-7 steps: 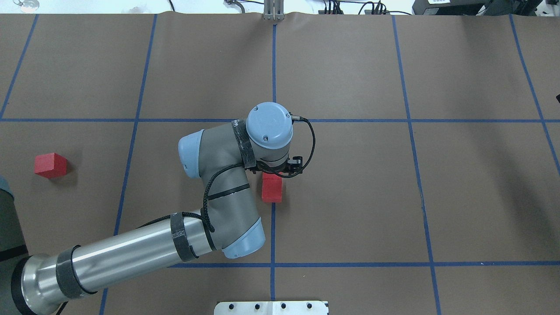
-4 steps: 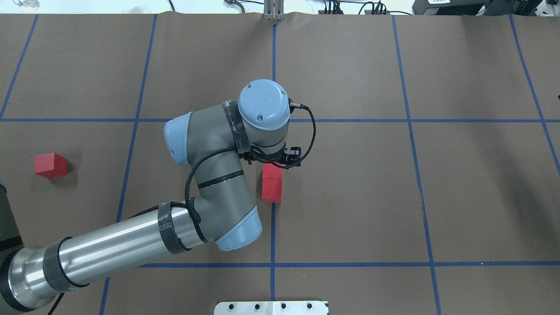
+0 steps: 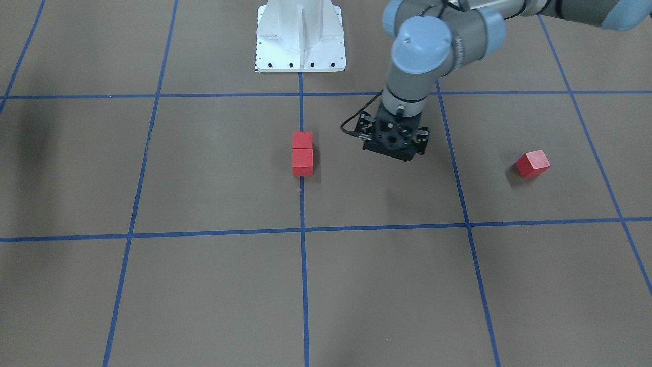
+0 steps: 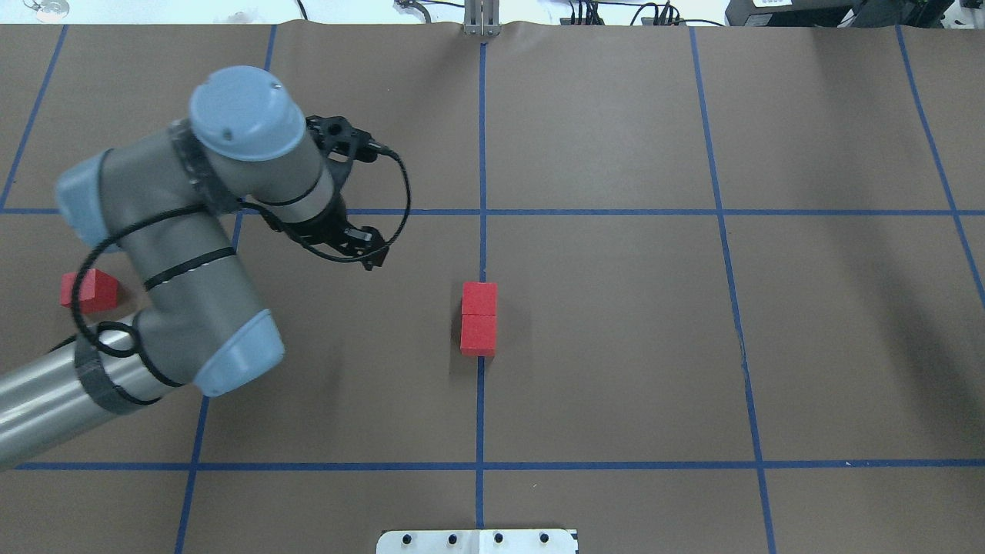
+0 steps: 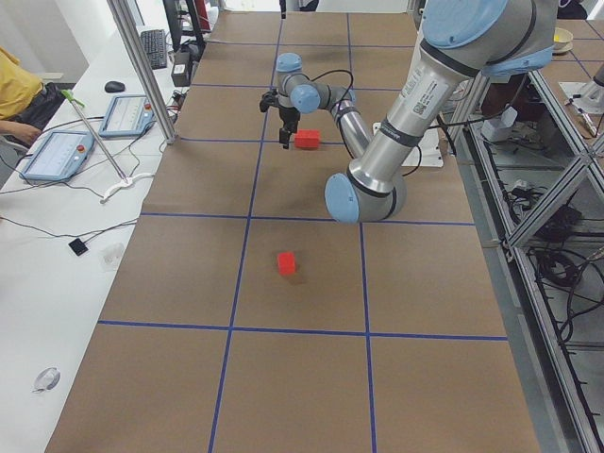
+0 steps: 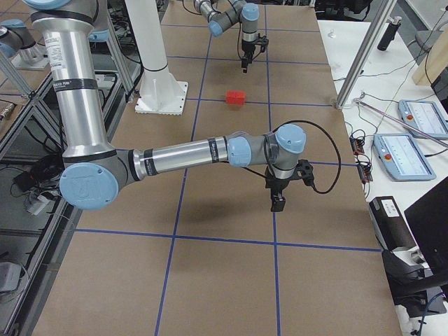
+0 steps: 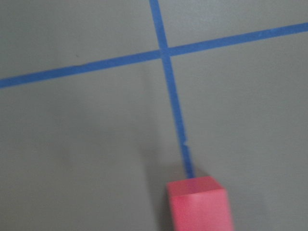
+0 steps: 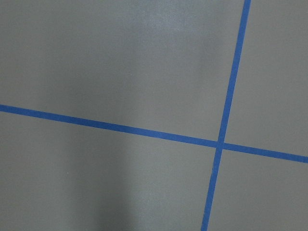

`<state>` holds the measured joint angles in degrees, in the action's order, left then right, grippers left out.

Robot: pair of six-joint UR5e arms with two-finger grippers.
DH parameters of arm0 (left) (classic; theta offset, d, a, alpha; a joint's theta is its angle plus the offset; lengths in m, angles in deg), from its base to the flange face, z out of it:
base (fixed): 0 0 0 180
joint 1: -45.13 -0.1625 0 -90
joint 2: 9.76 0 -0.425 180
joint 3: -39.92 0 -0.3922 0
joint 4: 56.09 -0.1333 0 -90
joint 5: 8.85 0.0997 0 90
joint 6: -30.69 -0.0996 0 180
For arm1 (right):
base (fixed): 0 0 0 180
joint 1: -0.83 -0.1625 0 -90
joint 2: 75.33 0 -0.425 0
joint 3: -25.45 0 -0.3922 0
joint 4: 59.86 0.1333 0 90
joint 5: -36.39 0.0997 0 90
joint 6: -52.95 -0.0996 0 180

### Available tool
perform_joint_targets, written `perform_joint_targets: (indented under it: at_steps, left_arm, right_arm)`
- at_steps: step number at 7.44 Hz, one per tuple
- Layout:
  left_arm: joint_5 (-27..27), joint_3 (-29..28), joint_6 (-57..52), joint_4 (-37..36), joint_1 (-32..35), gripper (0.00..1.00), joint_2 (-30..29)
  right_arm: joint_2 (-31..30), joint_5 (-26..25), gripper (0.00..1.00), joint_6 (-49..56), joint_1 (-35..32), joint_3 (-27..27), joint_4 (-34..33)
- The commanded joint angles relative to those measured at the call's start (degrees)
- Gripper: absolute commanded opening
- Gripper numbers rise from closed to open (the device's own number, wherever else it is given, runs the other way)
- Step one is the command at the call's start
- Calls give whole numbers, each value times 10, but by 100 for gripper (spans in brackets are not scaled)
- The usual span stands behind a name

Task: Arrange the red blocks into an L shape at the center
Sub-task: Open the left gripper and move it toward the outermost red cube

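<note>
At the center [image 4: 508, 254], two of the three red blocks [image 4: 479, 317] lie face to face, touching, in a short bar along the middle blue line [image 4: 482, 154]. That bar is the long leg of the L. The short leg is not yet laid.

Third block [image 3: 532, 164]: it sits alone on my left side of the table, well apart from the bar, across a grid line from it. It stands turned against the grid, not square to it. From overhead my own forearm and cable partly cover it.

Left gripper [image 3: 393, 142]: it hangs above the table between the bar and the third block, nearer the bar, touching neither. All three blocks rest on the surface, so I judge it empty. How wide its jaws stand I cannot tell; no view shows the fingers clearly. Its wrist camera catches a red block at the lower edge, sitting on a blue line; I take it for an end of the bar.

Right gripper [image 6: 278, 204]: it hovers over bare table at my right end and shows in the side view only. I cannot tell its opening.

Step in hand, as I judge it: fetching the last block with the left arm.

Next move calls for:
- centring over the third block and turning the wrist to match its skewed faces;
- jaws wide enough to straddle it before descent;
- after the carry, squaring it to the grid and setting it flush against the side of one end block, without nudging the bar.
</note>
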<state>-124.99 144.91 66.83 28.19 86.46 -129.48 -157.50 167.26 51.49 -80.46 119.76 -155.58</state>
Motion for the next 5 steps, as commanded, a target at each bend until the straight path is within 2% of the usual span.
perform_joint_targets:
  at_steps: [1, 4, 5]
  left_arm:
    - [-25, 63, -164, 12, 72, 100, 126]
    - [-36, 58, -356, 150, 129, 100, 272]
    - [-54, 58, -390, 156, 132, 99, 293]
  right_arm:
    - [-2, 0, 99, 0, 0, 0, 0]
    - [-2, -1, 99, -2, 0, 0, 0]
    - [-2, -1, 99, -2, 0, 0, 0]
